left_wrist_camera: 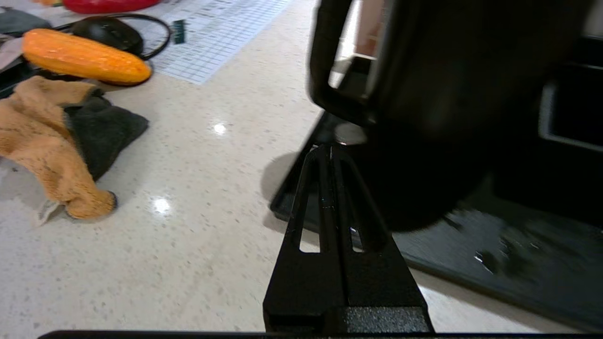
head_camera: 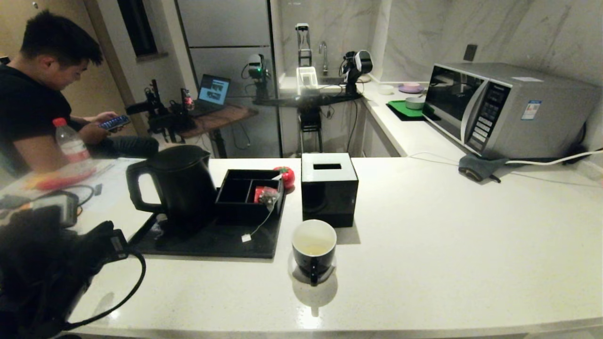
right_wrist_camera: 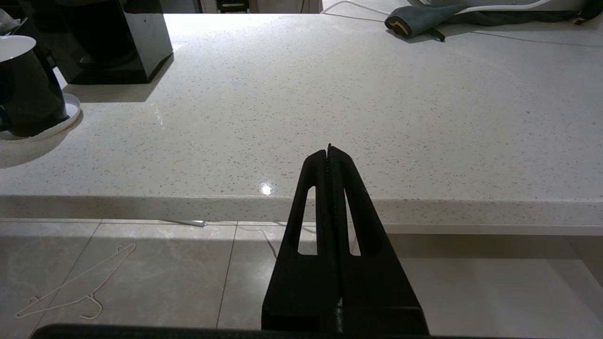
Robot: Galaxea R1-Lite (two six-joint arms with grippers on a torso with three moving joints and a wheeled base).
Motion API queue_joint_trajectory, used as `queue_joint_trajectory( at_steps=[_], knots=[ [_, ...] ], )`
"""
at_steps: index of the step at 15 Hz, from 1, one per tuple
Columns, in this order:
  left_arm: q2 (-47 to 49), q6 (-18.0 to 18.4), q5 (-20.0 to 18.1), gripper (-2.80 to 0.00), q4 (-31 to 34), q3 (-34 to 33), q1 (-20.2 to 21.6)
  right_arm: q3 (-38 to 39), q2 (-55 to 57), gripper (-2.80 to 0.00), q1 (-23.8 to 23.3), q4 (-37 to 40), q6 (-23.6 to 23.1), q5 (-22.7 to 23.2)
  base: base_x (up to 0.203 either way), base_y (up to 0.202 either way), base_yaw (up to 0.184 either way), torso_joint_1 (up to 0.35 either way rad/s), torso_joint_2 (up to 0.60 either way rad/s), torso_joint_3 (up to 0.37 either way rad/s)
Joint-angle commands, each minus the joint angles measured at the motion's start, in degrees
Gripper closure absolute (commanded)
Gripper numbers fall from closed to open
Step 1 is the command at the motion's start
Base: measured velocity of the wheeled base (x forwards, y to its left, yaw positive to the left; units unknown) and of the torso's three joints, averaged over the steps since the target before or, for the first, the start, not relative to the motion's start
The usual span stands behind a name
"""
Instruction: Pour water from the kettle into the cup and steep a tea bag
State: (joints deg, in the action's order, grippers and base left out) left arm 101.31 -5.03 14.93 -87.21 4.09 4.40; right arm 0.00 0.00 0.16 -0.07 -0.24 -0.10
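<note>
The tall black kettle (head_camera: pixel 174 183) stands on a black tray (head_camera: pixel 207 242) at the left of the counter, its loop handle (left_wrist_camera: pixel 325 70) turned to the left. My left gripper (left_wrist_camera: pixel 330 148) is shut and empty, its tips at the tray's near corner just beside the kettle's base. The small black cup (head_camera: pixel 314 249) sits in front of the tissue box and holds pale yellowish water (head_camera: pixel 313 246). The tea bag (head_camera: pixel 268 195) lies in a black divided box on the tray, its string running to a white tag (head_camera: pixel 246 238). My right gripper (right_wrist_camera: pixel 328 148) is shut and empty at the counter's front edge, right of the cup (right_wrist_camera: pixel 23 89).
A black square tissue box (head_camera: pixel 328 188) stands behind the cup. A red packet (head_camera: pixel 259 193) lies beside the tea bag. A microwave (head_camera: pixel 509 110) and grey cloth (head_camera: pixel 478 167) are at the far right. An orange cloth (left_wrist_camera: pixel 47 141), cables and a seated person (head_camera: pixel 42 94) are on the left.
</note>
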Motion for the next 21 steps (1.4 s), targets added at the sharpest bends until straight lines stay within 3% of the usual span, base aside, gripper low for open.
queue_joint_trajectory(
  at_steps=[1,6,9,11,18,21],
  knots=[
    [-3.02,0.01,-0.87,0.00,-2.74,-1.99,-1.16,0.00,0.00,0.00,0.02,-0.01,-0.02,0.01,0.000,0.000,0.000,0.000,0.00,0.000],
    [-8.39,0.11,-5.70,0.00,-2.74,-4.00,-1.48,0.00,0.00,0.00,0.02,-0.01,-0.02,0.01,0.000,0.000,0.000,0.000,0.00,0.000],
    [-9.33,-0.56,-16.50,0.00,-2.74,-4.00,-3.23,0.00,0.00,0.00,0.02,-0.01,-0.02,0.01,0.000,0.000,0.000,0.000,0.00,0.000],
    [-10.56,-0.75,-20.67,0.00,-2.74,-3.83,-5.46,0.00,0.00,0.00,0.02,-0.01,-0.02,0.01,0.000,0.000,0.000,0.000,0.00,0.000],
    [-10.43,-0.93,-21.47,0.00,-1.99,1.97,-22.27,0.00,0.00,0.00,0.02,-0.01,-0.02,0.01,0.000,0.000,0.000,0.000,0.00,0.000],
    [-10.49,-0.96,-21.05,0.00,7.01,9.25,-25.81,0.00,0.00,0.00,0.02,-0.01,-0.02,0.01,0.000,0.000,0.000,0.000,0.00,0.000]
  ],
)
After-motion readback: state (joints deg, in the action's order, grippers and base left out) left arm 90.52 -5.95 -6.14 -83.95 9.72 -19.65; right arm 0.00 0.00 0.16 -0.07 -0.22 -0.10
